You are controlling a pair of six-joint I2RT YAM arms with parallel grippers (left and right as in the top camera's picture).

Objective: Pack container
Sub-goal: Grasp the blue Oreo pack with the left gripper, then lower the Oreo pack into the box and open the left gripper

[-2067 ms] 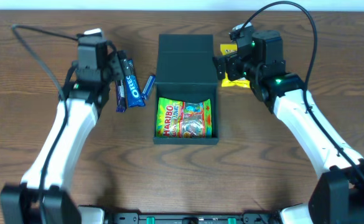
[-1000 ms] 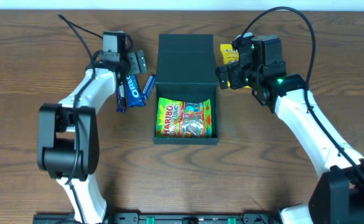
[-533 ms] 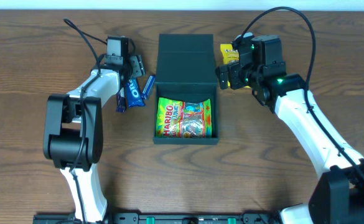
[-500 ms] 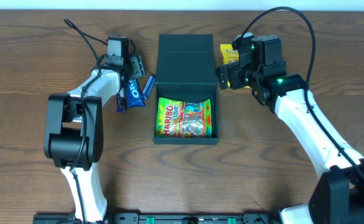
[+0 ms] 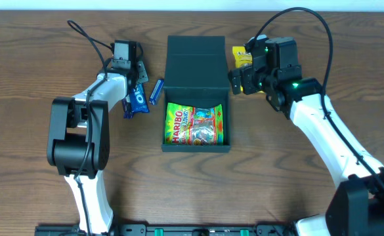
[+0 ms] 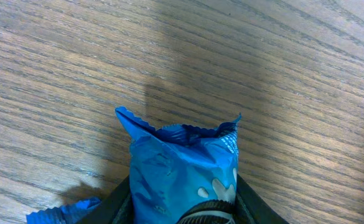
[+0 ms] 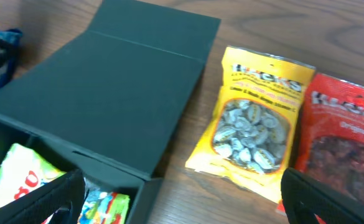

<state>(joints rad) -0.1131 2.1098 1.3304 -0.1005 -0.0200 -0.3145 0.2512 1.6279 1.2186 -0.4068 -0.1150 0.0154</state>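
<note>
Left jaws are pinching the blue Oreo packet (image 5: 137, 98), and the open container (image 5: 195, 69) sits on the desk (image 5: 264, 190) just to their right, but the right arm's nearer. Right jaws are spread wide over the yellow packet (image 7: 256, 134).

Red packet (image 7: 346, 143) half out of frame.

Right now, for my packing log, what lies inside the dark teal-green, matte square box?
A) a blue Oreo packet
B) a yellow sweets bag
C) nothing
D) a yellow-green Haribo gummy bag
D: the overhead view shows the yellow-green Haribo gummy bag lying inside the open dark teal-green square box, while the blue Oreo packet is outside, to its left.
</note>
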